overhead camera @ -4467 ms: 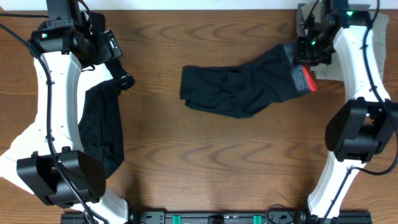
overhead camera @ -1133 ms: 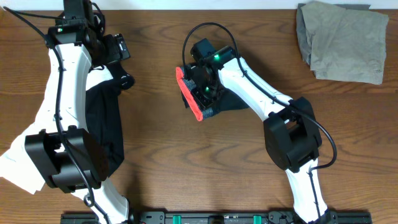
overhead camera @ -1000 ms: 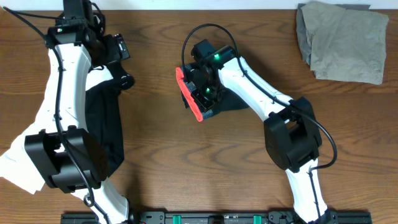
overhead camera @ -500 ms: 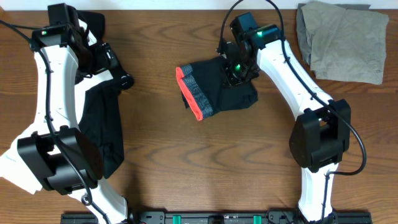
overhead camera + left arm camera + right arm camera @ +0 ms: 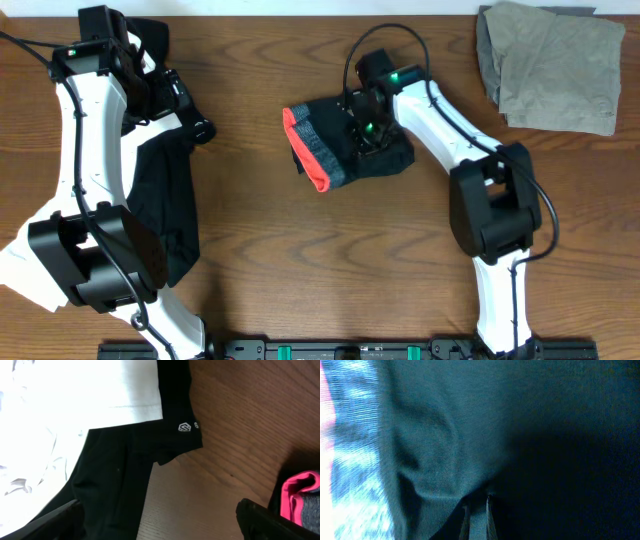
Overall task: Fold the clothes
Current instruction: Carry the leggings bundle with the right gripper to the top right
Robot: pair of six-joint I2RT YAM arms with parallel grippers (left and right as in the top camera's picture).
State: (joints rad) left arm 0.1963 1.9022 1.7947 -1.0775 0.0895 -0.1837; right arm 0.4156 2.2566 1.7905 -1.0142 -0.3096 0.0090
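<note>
The black leggings [image 5: 375, 150] lie folded into a small bundle mid-table, the grey and red-orange waistband [image 5: 308, 150] on its left side. My right gripper [image 5: 365, 125] presses down on top of the bundle. In the right wrist view its fingertips [image 5: 477, 510] stand nearly together with the dark cloth [image 5: 445, 435] beneath them. My left gripper [image 5: 190, 108] hangs open at the upper left, above a black garment [image 5: 165, 210]. The left wrist view shows that open gripper [image 5: 162, 525] over bare wood, beside the black garment [image 5: 115, 475] and a white piece [image 5: 75, 400].
A khaki piece [image 5: 550, 65] lies folded in the back right corner. More black cloth [image 5: 150, 30] shows behind the left arm. The waistband's pink edge [image 5: 300, 497] shows at the right side of the left wrist view. Bare wood table [image 5: 330, 260] runs along the front.
My right gripper laid the waistband end over to the left, pulled away toward the back right, then came back down-left onto the bundle. The left arm has barely moved.
</note>
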